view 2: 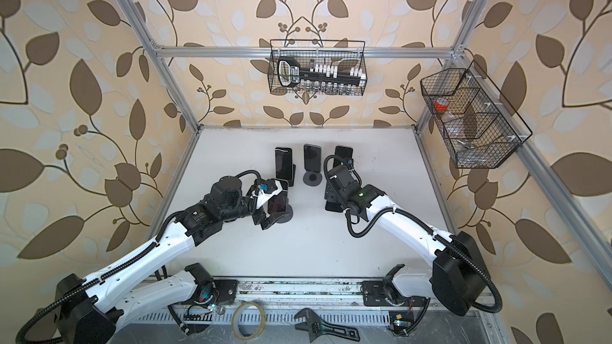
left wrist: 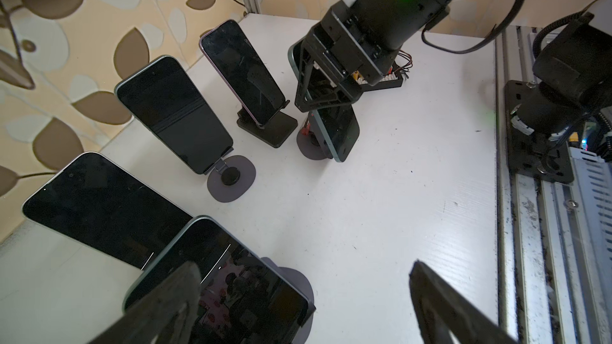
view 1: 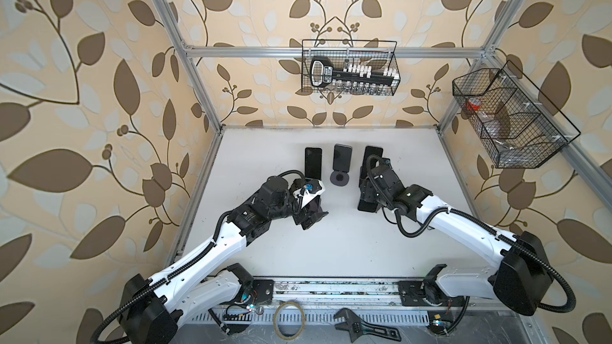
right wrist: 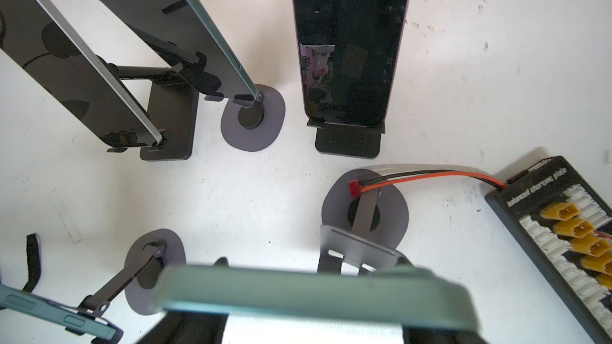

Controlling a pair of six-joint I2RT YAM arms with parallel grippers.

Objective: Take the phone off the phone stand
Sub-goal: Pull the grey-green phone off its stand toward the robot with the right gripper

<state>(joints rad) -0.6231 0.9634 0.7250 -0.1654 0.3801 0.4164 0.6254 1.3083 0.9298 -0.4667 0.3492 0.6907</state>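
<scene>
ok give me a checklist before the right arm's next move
1. right tool shut on green phone: ok
2. green phone clear of round stand cradle: cannot tell
3. red and black cable off that stand's base: not ok, its plug rests there
4. left tool open, gripping nothing: ok
5. purple phone seated on black stand: ok

The white tabletop (view 1: 331, 246) carries 5 phone stands: 3 in a row near its far edge, the middle one on a round grey base (view 1: 340, 179), and 2 nearer the centre. A black charging plate (right wrist: 563, 243) lies flat just beside the right front stand (right wrist: 399, 216).
</scene>
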